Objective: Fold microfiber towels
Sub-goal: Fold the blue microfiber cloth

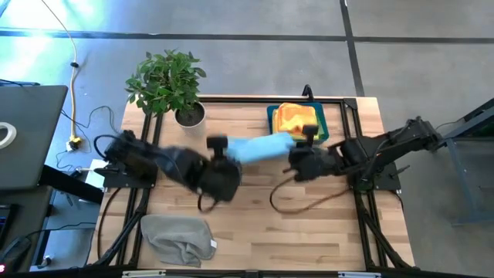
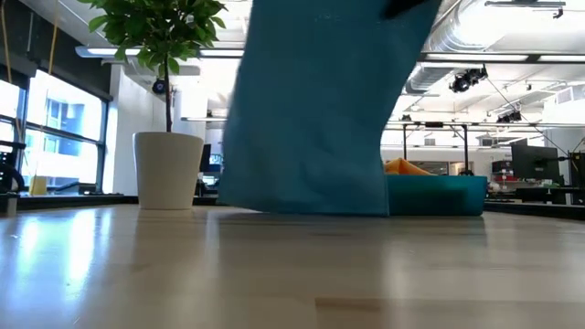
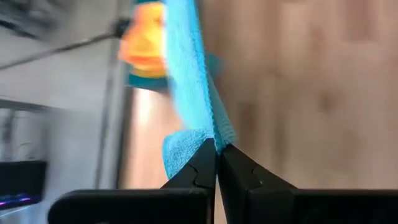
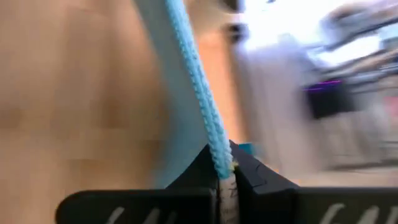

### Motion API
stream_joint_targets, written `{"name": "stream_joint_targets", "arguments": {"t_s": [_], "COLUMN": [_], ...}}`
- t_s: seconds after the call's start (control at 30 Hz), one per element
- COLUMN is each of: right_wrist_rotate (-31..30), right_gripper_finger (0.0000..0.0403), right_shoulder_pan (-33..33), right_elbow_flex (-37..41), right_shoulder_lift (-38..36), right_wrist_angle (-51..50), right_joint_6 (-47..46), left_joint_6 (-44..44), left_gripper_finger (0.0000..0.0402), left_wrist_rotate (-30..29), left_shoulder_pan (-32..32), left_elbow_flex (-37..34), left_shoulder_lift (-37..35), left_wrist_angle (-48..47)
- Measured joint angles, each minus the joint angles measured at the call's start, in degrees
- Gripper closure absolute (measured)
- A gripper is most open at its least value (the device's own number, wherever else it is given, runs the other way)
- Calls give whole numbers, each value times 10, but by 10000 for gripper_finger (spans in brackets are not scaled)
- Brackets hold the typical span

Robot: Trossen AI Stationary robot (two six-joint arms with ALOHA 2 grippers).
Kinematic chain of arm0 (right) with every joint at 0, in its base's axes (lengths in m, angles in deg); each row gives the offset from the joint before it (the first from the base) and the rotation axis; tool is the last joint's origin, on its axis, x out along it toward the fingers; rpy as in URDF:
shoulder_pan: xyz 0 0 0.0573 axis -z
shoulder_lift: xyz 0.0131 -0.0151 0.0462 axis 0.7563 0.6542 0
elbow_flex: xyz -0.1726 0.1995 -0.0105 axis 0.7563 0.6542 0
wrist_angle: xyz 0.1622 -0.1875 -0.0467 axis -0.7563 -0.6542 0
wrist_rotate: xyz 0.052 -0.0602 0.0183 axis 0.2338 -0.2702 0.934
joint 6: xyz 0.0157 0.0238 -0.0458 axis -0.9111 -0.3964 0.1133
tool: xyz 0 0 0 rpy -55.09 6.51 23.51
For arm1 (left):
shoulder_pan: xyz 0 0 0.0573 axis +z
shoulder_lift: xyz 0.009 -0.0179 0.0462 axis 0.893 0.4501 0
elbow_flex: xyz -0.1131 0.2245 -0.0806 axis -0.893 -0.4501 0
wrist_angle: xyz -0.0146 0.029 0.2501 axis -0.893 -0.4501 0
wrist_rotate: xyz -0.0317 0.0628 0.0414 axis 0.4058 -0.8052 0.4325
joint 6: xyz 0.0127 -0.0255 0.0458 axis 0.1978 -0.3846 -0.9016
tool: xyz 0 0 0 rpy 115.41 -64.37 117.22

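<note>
light blue towel [image 1: 261, 147] is held stretched above the table's middle, pinched at one edge by the left gripper [image 3: 217, 152] and at the other by the right gripper [image 4: 225, 163], both clamped tight. spreading seems the step in hand; next, it should be lowered flat onto the bare wood, clear of the blue bin [image 1: 272, 116].

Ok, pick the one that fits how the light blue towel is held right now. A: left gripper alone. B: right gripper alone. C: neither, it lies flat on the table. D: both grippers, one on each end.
D: the light blue towel hangs stretched between the left gripper and the right gripper, each shut on an edge.
</note>
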Motion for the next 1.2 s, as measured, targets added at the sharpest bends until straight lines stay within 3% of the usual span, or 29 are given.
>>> {"name": "stream_joint_targets", "arguments": {"t_s": [0.1, 0.33, 0.57, 0.67, 0.83, 0.97, 1.2], "right_wrist_rotate": [78, 143, 255, 283, 309, 302, 303], "right_gripper_finger": [403, 403, 403, 403, 403, 403, 403], "right_shoulder_pan": [-42, -133, -182, -192, -200, -185, -113], "right_elbow_flex": [0, 0, 1, 1, 0, 21, 136], "right_shoulder_lift": [19, 127, 236, 251, 255, 252, 206], "right_wrist_angle": [-26, -23, 71, 94, 115, 141, 211], "right_joint_6": [-96, -243, -286, -307, -307, -266, -193], "left_joint_6": [44, 112, 74, 54, 55, 52, 77], "left_gripper_finger": [402, 401, 401, 401, 401, 401, 401], "left_wrist_rotate": [23, 124, 238, 309, 357, 337, 195], "left_shoulder_pan": [-40, -97, -127, -126, -119, -113, -76], "left_elbow_flex": [-45, -134, -136, -135, -136, -136, -136], "left_shoulder_lift": [13, 67, 132, 151, 157, 157, 157], "left_wrist_angle": [28, 145, 237, 276, 279, 255, 125]}}
